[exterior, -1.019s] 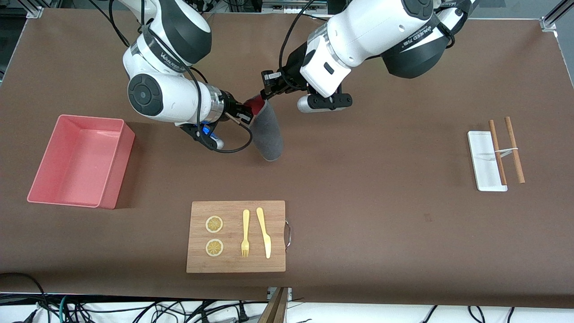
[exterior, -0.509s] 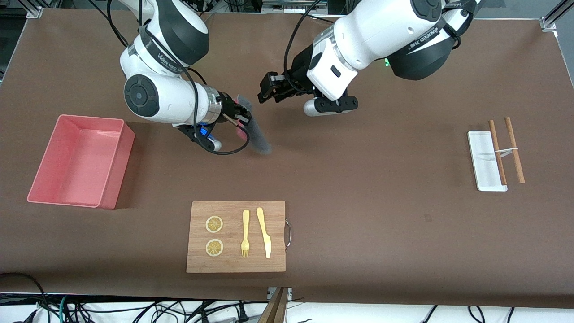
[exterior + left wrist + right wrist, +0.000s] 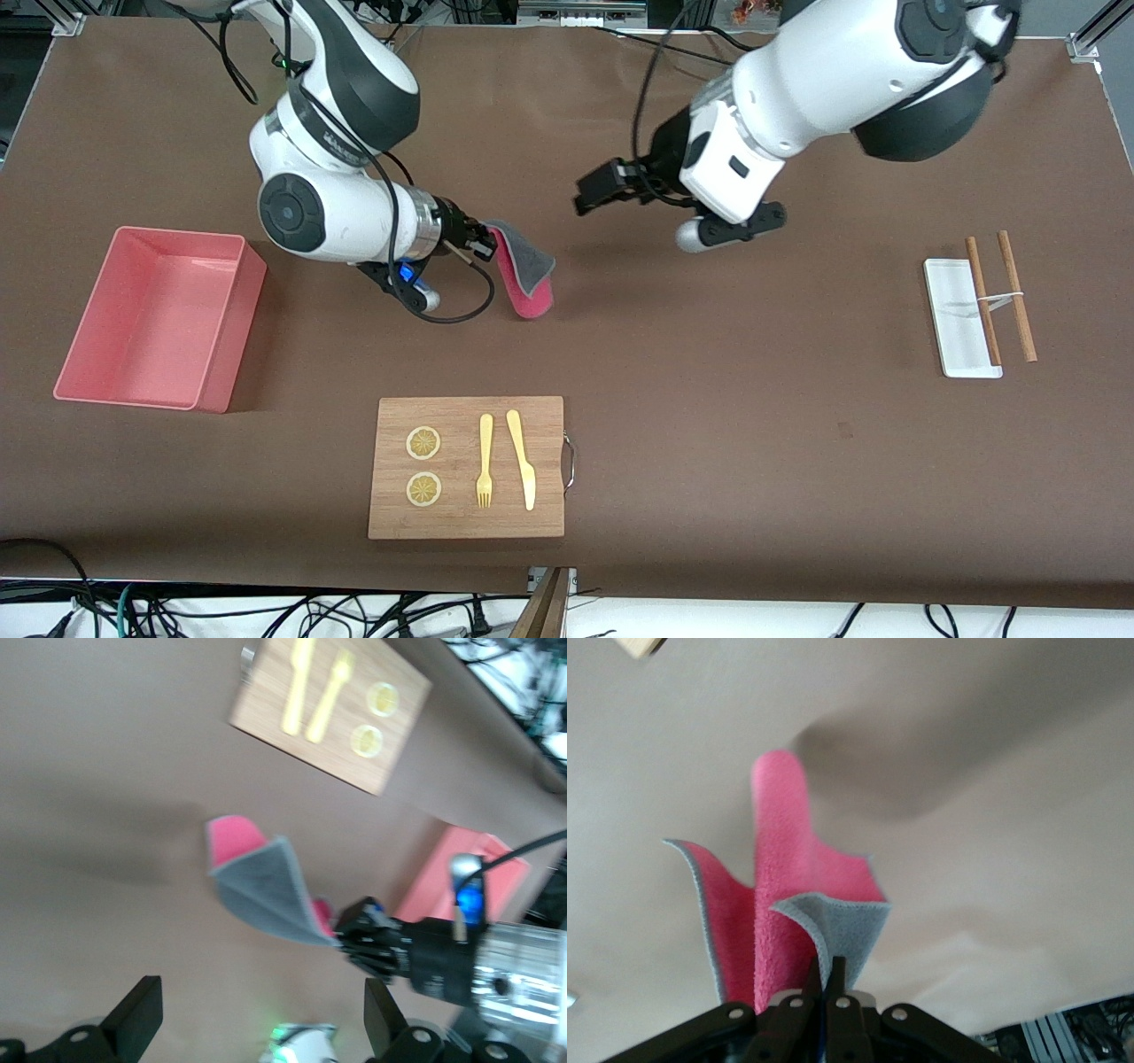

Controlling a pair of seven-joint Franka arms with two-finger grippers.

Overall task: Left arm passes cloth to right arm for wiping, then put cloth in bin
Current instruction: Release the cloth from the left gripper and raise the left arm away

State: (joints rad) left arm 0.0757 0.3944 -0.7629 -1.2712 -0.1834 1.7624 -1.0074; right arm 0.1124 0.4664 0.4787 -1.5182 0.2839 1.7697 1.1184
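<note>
The cloth (image 3: 527,270), grey on one face and crimson-pink on the other, hangs from my right gripper (image 3: 483,241), which is shut on its top edge above the brown table. In the right wrist view the cloth (image 3: 780,895) droops away from the closed fingers (image 3: 826,979). My left gripper (image 3: 594,188) is open and empty, in the air apart from the cloth, toward the left arm's end. The left wrist view shows the cloth (image 3: 266,890) held by the right gripper (image 3: 359,935), and my own spread fingertips (image 3: 142,1014). The salmon-pink bin (image 3: 159,317) stands at the right arm's end.
A wooden cutting board (image 3: 467,467) with two lemon slices, a yellow fork and a yellow knife lies nearer the front camera. A small white tray (image 3: 961,317) and two wooden sticks (image 3: 999,297) lie at the left arm's end.
My left gripper let go of the cloth and pulled away toward the left arm's end. The cloth now hangs from my right gripper alone and has swung, showing its pink face.
</note>
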